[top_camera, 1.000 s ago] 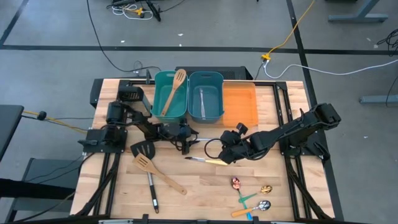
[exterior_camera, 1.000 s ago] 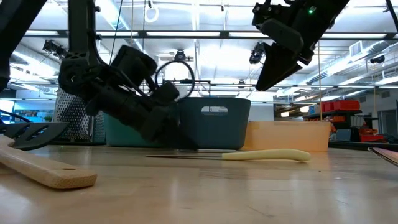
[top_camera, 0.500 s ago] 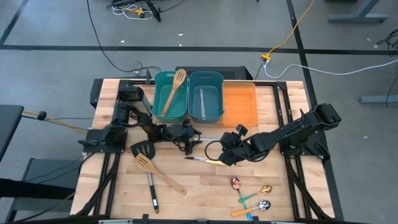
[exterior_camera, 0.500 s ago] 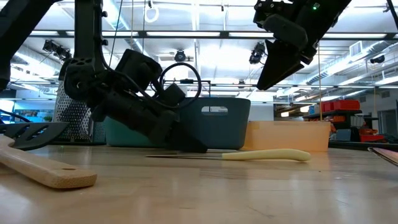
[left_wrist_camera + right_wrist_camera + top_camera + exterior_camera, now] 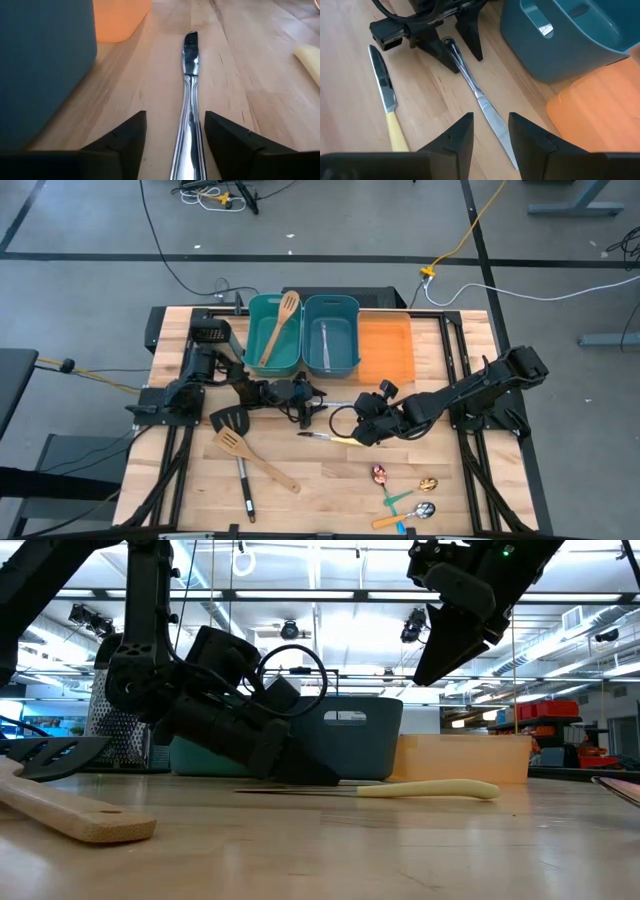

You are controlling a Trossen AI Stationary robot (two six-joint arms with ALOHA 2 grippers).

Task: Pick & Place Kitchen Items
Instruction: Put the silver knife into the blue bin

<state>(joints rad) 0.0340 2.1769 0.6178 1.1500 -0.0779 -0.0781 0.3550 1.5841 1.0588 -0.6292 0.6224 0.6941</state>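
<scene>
Wooden boards are making up the table [image 5: 330,470], and kitchen things are lying all over it. Nearest the front edge, little spoons with coloured handles [image 5: 405,495] are waiting. A bit farther in, a wooden spatula [image 5: 255,458] and a black turner [image 5: 238,455] are lying crossed, and a yellow-handled knife [image 5: 333,438] is lying flat.

Behind that, the silver knife [image 5: 190,107] is being lined up by the left claw [image 5: 175,132]. The claw is held open, with one finger on each side of the knife handle, low at the table. No squeeze is being made yet, as far as can be seen. This knife is likely thin, hard and slippery, and fairly light. It is probably best taken by the handle, near the middle, so it is not tipping.

The right claw [image 5: 490,132] is hanging above the table near the same knife, partly open and holding nothing.

Farthest back, a teal bin [image 5: 255,345], a blue bin [image 5: 345,365] and an orange bin [image 5: 385,350] are standing side by side.
</scene>
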